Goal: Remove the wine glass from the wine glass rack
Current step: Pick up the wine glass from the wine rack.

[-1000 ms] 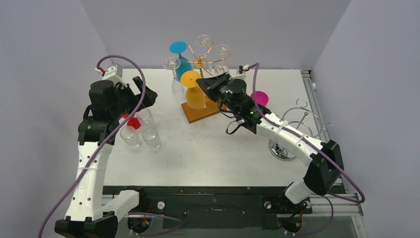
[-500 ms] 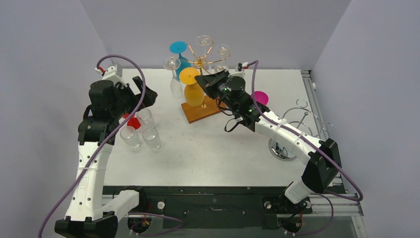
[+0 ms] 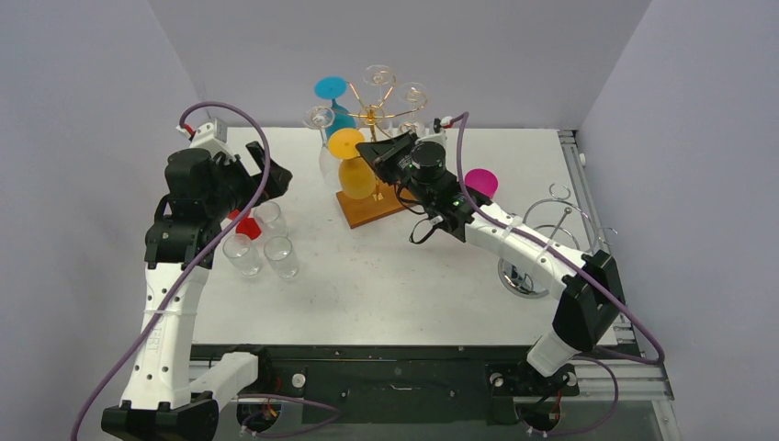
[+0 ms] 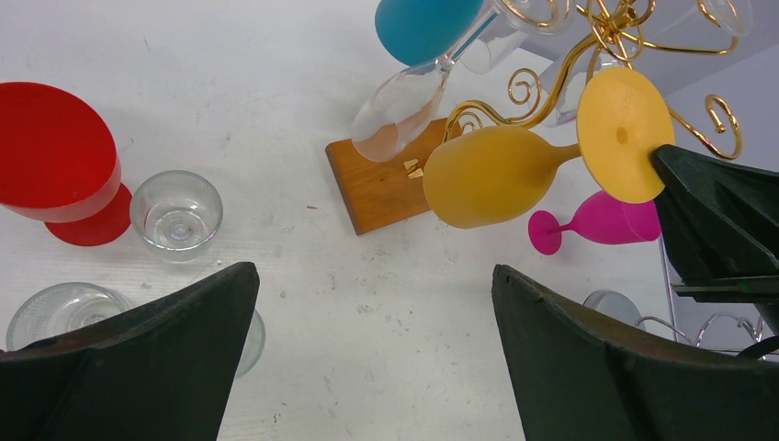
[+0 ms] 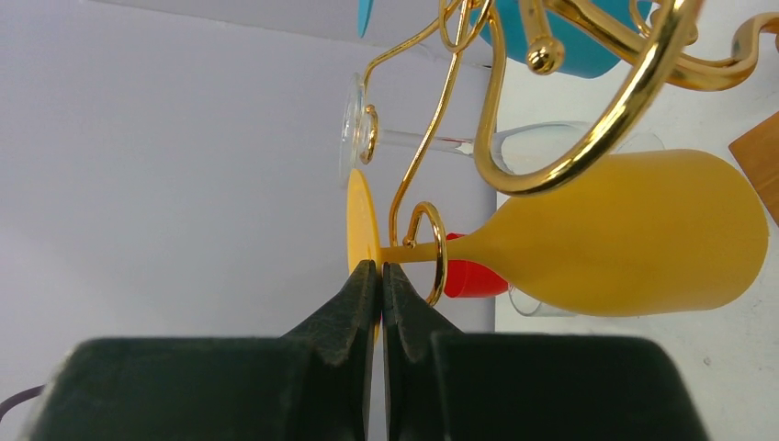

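The white desk (image 3: pixel 386 285) carries everything. The left arm (image 3: pixel 170 276) rises along the desk's left edge, and the right arm (image 3: pixel 514 241) stretches from the near right corner towards the middle of the far edge. There the wine glass rack (image 3: pixel 363 213) stands, a gold wire tree on a brown wooden base. A shorter chrome stand (image 3: pixel 516 277) with a round base sits by the right edge, partly under the right arm.

The right gripper holds the yellow wine glass (image 4: pixel 491 175) tilted at the rack's near side, bowl down over the wooden base. Its stem passes outside a gold loop, and its flat foot faces up and towards the right arm. A blue glass (image 3: pixel 333 90) and several clear ones hang from the rack's arms. A magenta glass (image 4: pixel 597 223) stands upright on the desk, to the right of the rack.

The right gripper (image 5: pixel 379 266) is clenched, its fingertips pressed together right at the rim of the yellow foot. The rim is pinched between them. The left gripper (image 4: pixel 375 276) is released, its jaws spread wide and grasping nothing, held above the desk near the left edge.

Below the left gripper stand a red glass (image 4: pixel 55 161) and three small clear glasses (image 3: pixel 269 218), close together and upright
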Robot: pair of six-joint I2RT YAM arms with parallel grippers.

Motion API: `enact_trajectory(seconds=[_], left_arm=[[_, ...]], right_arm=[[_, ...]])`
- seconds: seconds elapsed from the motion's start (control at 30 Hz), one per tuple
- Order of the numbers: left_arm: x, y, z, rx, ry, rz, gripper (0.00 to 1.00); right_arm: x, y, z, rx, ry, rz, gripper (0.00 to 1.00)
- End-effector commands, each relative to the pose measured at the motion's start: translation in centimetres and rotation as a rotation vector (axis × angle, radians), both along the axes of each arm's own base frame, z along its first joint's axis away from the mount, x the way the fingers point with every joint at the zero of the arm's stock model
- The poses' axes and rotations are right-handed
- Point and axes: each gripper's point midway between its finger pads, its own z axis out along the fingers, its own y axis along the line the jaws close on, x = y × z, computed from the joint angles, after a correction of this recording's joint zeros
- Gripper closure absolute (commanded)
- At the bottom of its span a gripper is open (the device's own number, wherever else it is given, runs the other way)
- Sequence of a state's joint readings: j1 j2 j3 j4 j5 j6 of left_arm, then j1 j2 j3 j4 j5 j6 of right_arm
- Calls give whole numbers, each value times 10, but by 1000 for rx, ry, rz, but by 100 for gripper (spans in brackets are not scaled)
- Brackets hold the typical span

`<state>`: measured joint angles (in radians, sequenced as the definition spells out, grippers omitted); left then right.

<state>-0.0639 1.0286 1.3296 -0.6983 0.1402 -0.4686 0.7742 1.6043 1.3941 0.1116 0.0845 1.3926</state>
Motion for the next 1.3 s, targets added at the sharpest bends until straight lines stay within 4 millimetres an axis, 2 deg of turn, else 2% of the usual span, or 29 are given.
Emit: enact_trajectory(seconds=[0.0, 0.3, 0.83, 1.27], left_arm=[[1, -4, 16, -16, -66, -16, 4], [-1, -4, 17, -17, -71, -18, 4], [-2, -4, 18, -15, -72, -21, 4], [-2, -6, 19, -21, -77, -28, 4]], right_arm=[[4, -6, 40, 55, -87, -53, 100], [10, -20, 45, 37, -101, -153, 100], [19, -21, 47, 11, -104, -208, 100], [18, -43, 46, -16, -99, -290, 100]])
